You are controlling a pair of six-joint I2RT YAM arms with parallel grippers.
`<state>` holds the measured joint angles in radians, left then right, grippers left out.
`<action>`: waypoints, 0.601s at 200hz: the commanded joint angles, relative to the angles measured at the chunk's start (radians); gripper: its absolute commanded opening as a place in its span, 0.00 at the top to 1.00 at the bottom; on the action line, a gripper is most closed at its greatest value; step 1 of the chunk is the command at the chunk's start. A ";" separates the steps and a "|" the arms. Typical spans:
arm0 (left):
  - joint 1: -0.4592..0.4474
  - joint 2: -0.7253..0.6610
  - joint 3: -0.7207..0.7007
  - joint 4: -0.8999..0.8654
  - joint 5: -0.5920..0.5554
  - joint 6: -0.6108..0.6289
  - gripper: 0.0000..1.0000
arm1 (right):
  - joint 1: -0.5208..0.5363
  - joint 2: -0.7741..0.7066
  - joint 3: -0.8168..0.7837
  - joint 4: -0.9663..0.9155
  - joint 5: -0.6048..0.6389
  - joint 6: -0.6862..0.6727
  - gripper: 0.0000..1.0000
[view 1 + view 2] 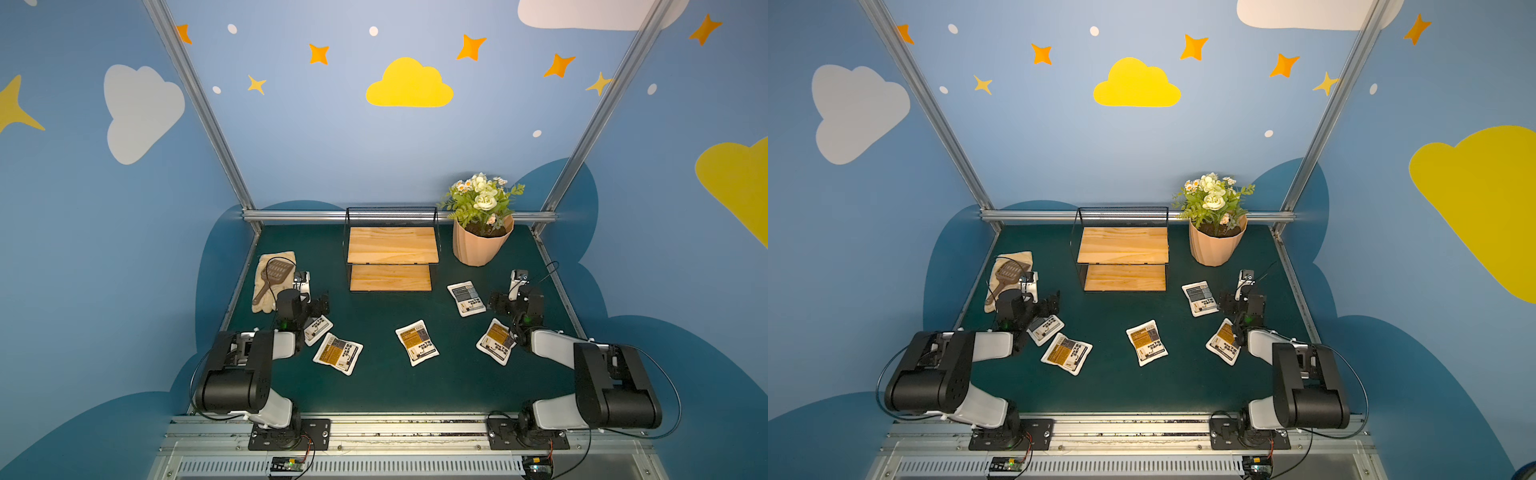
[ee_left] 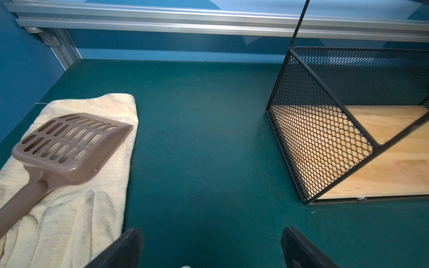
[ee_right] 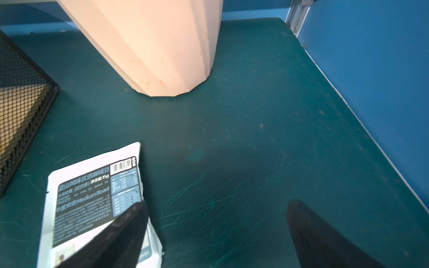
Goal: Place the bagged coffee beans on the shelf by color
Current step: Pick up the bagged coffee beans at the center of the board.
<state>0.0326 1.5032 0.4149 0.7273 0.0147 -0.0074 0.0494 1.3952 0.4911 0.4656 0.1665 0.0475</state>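
Observation:
The shelf (image 1: 390,257) (image 2: 383,150) stands at the back middle, and both its wooden boards are bare. Several bagged coffee beans lie flat on the green mat. A grey-blue one (image 1: 466,298) (image 3: 92,197) is right of the shelf. Yellow-brown ones lie at centre (image 1: 417,342), right (image 1: 495,341) and left (image 1: 338,353). Another bag (image 1: 318,329) is half hidden under my left arm. My left gripper (image 1: 321,303) (image 2: 211,232) is open over bare mat, between glove and shelf. My right gripper (image 1: 496,301) (image 3: 218,204) is open, holding nothing, with one finger over the grey-blue bag's edge.
A ribbed terracotta flower pot (image 1: 482,245) (image 3: 157,46) stands at the back right, close ahead of my right gripper. A cream glove (image 1: 270,291) (image 2: 92,185) with a brown slotted scoop (image 1: 275,274) (image 2: 67,143) on it lies at the left edge. Aluminium rails border the mat.

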 commanded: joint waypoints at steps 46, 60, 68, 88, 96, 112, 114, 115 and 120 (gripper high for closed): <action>-0.039 -0.298 0.129 -0.433 -0.112 -0.163 0.01 | -0.032 -0.152 0.285 -0.716 -0.013 0.437 0.02; -0.075 -0.378 0.156 -0.553 -0.132 -0.232 0.01 | -0.043 -0.189 0.281 -0.746 -0.151 0.453 0.02; -0.098 -0.425 0.170 -0.619 -0.136 -0.281 0.01 | -0.040 -0.216 0.274 -0.752 -0.234 0.436 0.02; -0.154 -0.538 0.194 -0.785 -0.115 -0.386 0.01 | -0.034 -0.291 0.254 -0.769 -0.424 0.402 0.02; -0.175 -0.580 0.202 -0.848 -0.105 -0.423 0.00 | -0.022 -0.320 0.248 -0.786 -0.464 0.412 0.02; -0.220 -0.663 0.200 -0.945 -0.069 -0.486 0.00 | 0.016 -0.367 0.239 -0.833 -0.531 0.439 0.02; -0.226 -0.671 0.199 -0.957 -0.061 -0.491 0.00 | 0.021 -0.371 0.238 -0.838 -0.539 0.441 0.02; -0.230 -0.674 0.199 -0.962 -0.059 -0.496 0.00 | 0.023 -0.373 0.237 -0.842 -0.542 0.442 0.02; -0.246 -0.699 0.195 -0.984 -0.046 -0.515 0.00 | 0.041 -0.383 0.234 -0.857 -0.557 0.448 0.02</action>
<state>-0.1589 0.8894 0.6048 -0.0078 -0.0818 -0.3721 0.0376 1.0672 0.7391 -0.2729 -0.1989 0.4477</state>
